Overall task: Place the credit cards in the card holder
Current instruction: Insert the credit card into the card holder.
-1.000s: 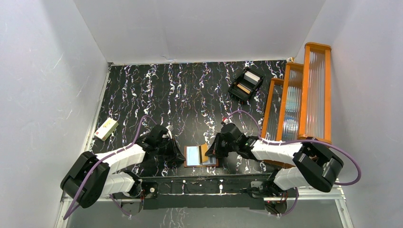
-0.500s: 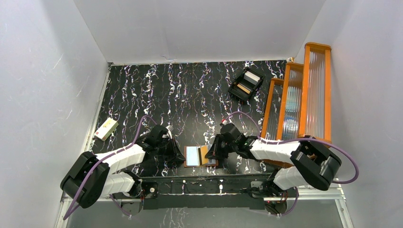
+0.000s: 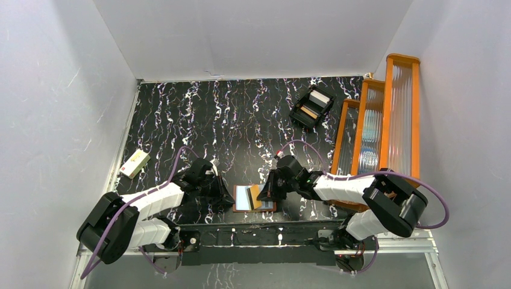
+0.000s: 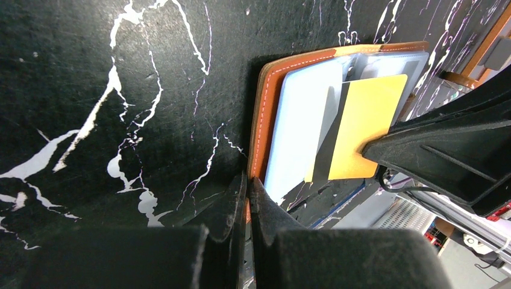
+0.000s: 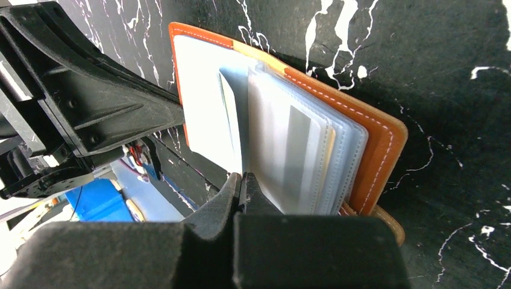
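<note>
The card holder point(image 3: 243, 198) lies open near the table's front edge, reddish-brown with pale plastic pockets. My left gripper point(image 3: 231, 201) is shut on its left cover edge, seen in the left wrist view point(image 4: 249, 182) pinching the orange cover point(image 4: 266, 114). My right gripper point(image 3: 266, 194) is shut on a yellow-orange credit card point(image 3: 255, 195) and holds it tilted over the open pockets. The card shows flat in the left wrist view point(image 4: 369, 129) and edge-on in the right wrist view point(image 5: 229, 117), between the left page and the stack of clear pockets point(image 5: 301, 150). The right gripper point(image 5: 242, 179) grips its near edge.
A black compartmented tray point(image 3: 311, 106) with flat white and brown pieces stands at the back right. Three orange-framed ribbed panels point(image 3: 372, 126) run along the right side. A cream box point(image 3: 134, 163) lies at the left table edge.
My right gripper has moved a little left with the yellow-orange card, which now lies more tilted over the wallet's middle. The left gripper has not moved.
</note>
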{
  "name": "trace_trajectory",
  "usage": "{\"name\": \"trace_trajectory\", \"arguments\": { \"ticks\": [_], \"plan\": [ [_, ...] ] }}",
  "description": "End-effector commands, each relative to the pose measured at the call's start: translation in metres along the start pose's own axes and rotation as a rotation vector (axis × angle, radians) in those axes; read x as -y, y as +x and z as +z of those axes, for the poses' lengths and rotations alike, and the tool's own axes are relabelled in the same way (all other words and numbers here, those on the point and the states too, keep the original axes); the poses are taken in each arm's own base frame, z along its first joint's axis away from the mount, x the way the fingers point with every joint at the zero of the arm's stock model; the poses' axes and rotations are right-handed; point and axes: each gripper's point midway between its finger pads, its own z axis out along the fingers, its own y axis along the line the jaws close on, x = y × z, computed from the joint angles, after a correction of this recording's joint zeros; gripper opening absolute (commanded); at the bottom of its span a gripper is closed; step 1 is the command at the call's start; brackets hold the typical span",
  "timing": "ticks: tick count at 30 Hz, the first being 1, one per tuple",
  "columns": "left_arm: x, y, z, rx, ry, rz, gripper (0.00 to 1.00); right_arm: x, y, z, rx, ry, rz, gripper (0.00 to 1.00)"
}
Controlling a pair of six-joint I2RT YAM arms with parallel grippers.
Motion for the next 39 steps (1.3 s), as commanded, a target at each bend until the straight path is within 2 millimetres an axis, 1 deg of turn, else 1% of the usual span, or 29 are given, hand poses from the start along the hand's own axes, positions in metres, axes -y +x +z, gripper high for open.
{"name": "trace_trajectory", "arguments": {
  "ticks": [1,6,10,16,19,21,23,24,26,30,35,39],
  "plan": [
    [-0.015,0.006,-0.001,-0.015,-0.062,-0.005,0.00,-0.002,-0.014,0.002,0.059,0.016,-0.040,0.00],
    [-0.015,0.008,-0.001,-0.016,-0.052,-0.017,0.00,0.000,-0.017,0.004,0.081,0.014,-0.033,0.00],
    [-0.011,0.008,-0.002,-0.014,-0.032,-0.027,0.00,0.000,-0.017,0.007,0.089,-0.004,-0.014,0.00],
    [-0.009,0.009,-0.002,-0.014,-0.011,-0.044,0.00,0.003,-0.012,0.012,0.062,0.000,0.000,0.00],
    [-0.008,0.009,-0.002,-0.010,-0.005,-0.049,0.00,0.007,-0.008,0.013,0.051,0.019,0.008,0.09],
    [-0.008,0.009,-0.002,-0.009,-0.005,-0.050,0.00,0.010,-0.007,0.012,0.040,0.054,-0.001,0.16],
    [-0.008,0.009,-0.002,-0.010,-0.004,-0.051,0.00,0.018,-0.009,0.010,0.038,0.122,-0.018,0.25],
    [-0.008,0.010,-0.002,-0.011,-0.004,-0.051,0.00,0.021,-0.010,0.008,0.042,0.155,-0.023,0.27],
    [-0.008,0.010,-0.002,-0.011,-0.003,-0.050,0.00,0.023,-0.013,0.004,0.050,0.189,-0.035,0.32],
    [-0.008,0.011,-0.002,-0.010,0.000,-0.053,0.00,0.024,-0.015,-0.001,0.055,0.210,-0.047,0.37],
    [-0.007,0.011,-0.002,-0.012,0.003,-0.053,0.00,0.020,-0.015,0.004,0.041,0.228,-0.070,0.39],
    [-0.006,0.011,-0.002,-0.013,0.011,-0.058,0.00,0.009,-0.014,0.010,0.035,0.215,-0.103,0.39]
  ]
}}
